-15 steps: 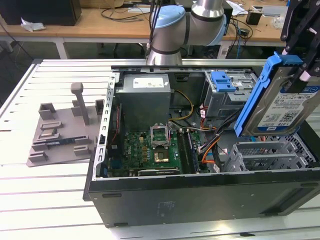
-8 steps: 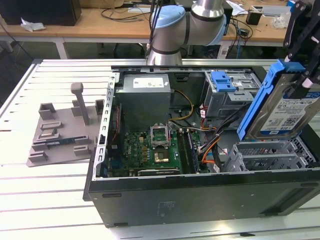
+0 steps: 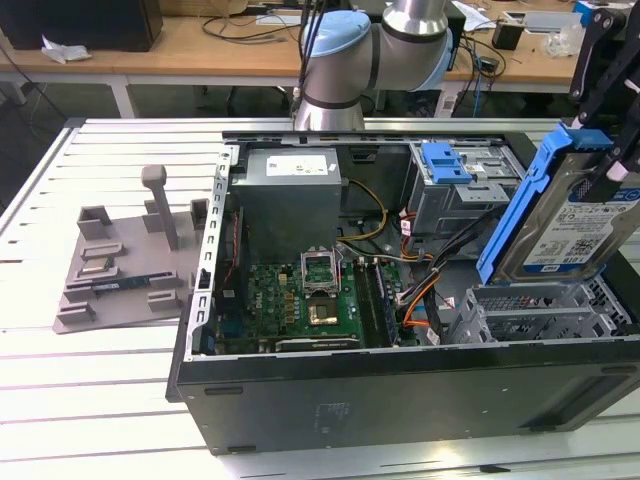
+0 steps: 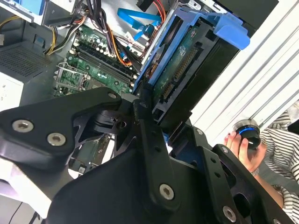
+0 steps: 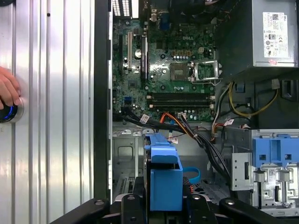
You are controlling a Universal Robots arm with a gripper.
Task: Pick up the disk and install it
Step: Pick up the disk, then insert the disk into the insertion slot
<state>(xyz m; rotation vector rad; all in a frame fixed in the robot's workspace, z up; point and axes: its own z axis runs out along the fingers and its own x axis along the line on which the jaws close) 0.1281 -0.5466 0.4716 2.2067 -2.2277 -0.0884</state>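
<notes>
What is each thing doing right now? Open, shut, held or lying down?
disk, held tilted in the air over the case.
gripper, shut on the disk.
case, lying on its side, open.
grey stand, flat on the table, beside the case.

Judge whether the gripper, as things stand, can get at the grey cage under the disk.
Probably yes. The gripper holds the disk tilted right above the cage, whose top looks open. The cables seem to lie beside it, not across it, so nothing appears to bar the way.
</notes>
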